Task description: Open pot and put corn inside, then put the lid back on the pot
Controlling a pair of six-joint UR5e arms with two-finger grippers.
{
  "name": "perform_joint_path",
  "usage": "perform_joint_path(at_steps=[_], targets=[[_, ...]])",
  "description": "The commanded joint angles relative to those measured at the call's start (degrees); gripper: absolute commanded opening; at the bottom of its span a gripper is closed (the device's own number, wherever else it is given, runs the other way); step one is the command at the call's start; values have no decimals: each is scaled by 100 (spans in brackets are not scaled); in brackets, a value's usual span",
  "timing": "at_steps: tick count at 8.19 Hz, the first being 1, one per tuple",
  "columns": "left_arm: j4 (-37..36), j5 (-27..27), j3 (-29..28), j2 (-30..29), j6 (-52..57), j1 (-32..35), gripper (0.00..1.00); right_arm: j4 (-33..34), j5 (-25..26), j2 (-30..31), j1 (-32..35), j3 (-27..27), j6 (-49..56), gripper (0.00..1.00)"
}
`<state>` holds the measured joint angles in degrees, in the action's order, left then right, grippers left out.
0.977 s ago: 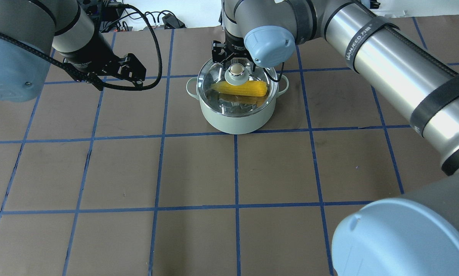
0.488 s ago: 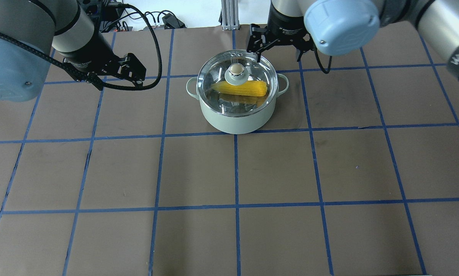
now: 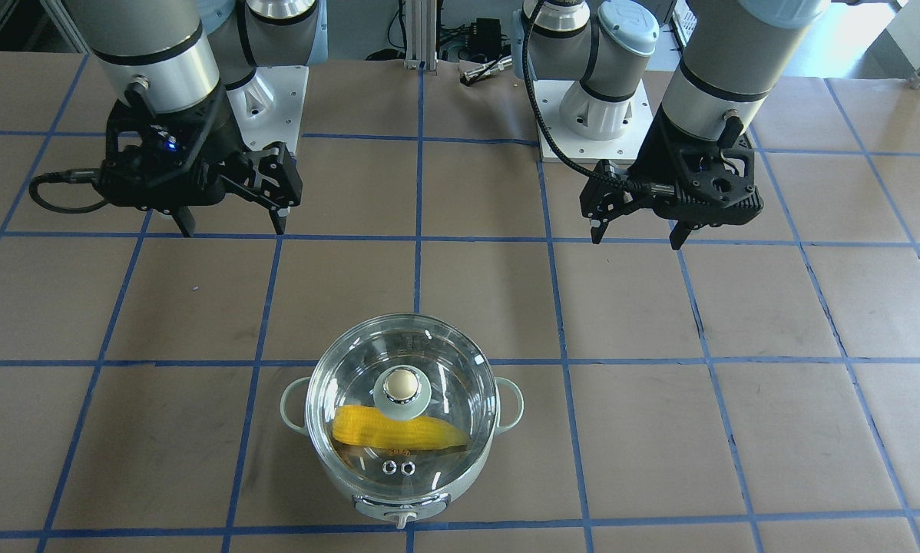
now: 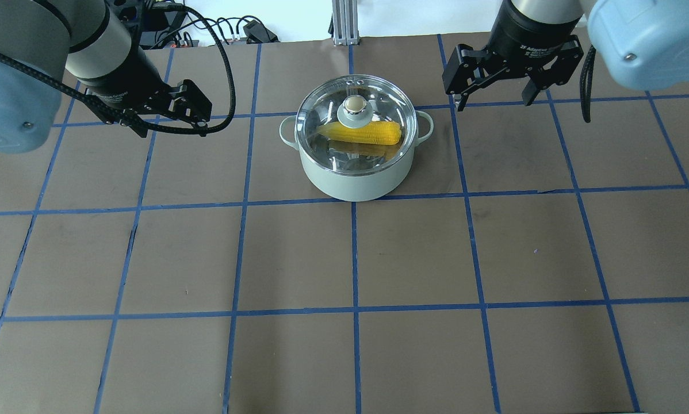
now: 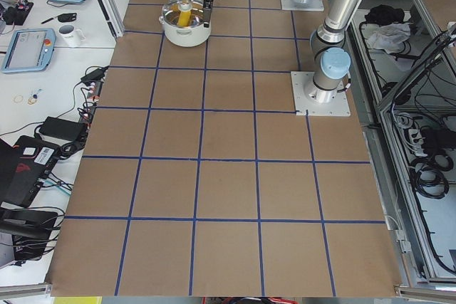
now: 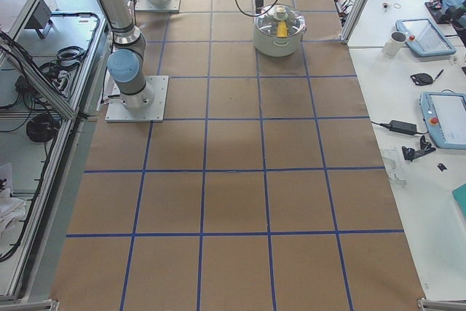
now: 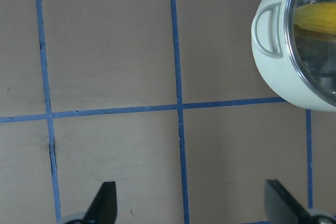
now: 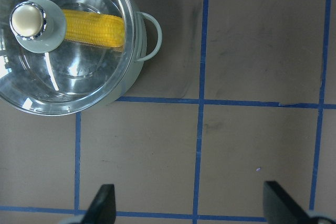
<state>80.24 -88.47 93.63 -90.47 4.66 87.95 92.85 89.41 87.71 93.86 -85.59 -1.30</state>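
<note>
The pale mint pot (image 4: 353,179) stands on the brown table at the far centre, with the clear glass lid (image 4: 327,106) seated on it. The yellow corn (image 4: 367,132) lies inside, seen through the glass. The pot (image 3: 292,403), lid (image 3: 445,376) and corn (image 3: 395,434) also show in the front view. My right gripper (image 4: 496,103) is open and empty, raised to the right of the pot. My left gripper (image 4: 172,127) is open and empty to the pot's left. The right wrist view shows the lid (image 8: 79,72) and corn (image 8: 94,24). The left wrist view shows the pot's handle (image 7: 265,30).
Blue tape lines cross the brown table (image 4: 298,259). Cables (image 4: 235,26) and an aluminium post (image 4: 339,23) lie past the far edge. The arm bases (image 3: 598,115) stand on white plates. Side tables with tablets and a mug (image 5: 68,33) stand beyond the table.
My right gripper has left the lid knob, risen and moved right of the pot. The lid stays on the pot. My left gripper has shifted slightly left.
</note>
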Motion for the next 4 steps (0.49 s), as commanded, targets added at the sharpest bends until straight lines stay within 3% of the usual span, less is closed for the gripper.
perform_joint_path(at_steps=[1, 4], targets=[[80, 5, 6, 20, 0, -68, 100, -30, -2, 88, -43, -19, 95, 100], [80, -4, 6, 12, -35, -59, 100, -12, -2, 97, -52, -28, 279, 100]])
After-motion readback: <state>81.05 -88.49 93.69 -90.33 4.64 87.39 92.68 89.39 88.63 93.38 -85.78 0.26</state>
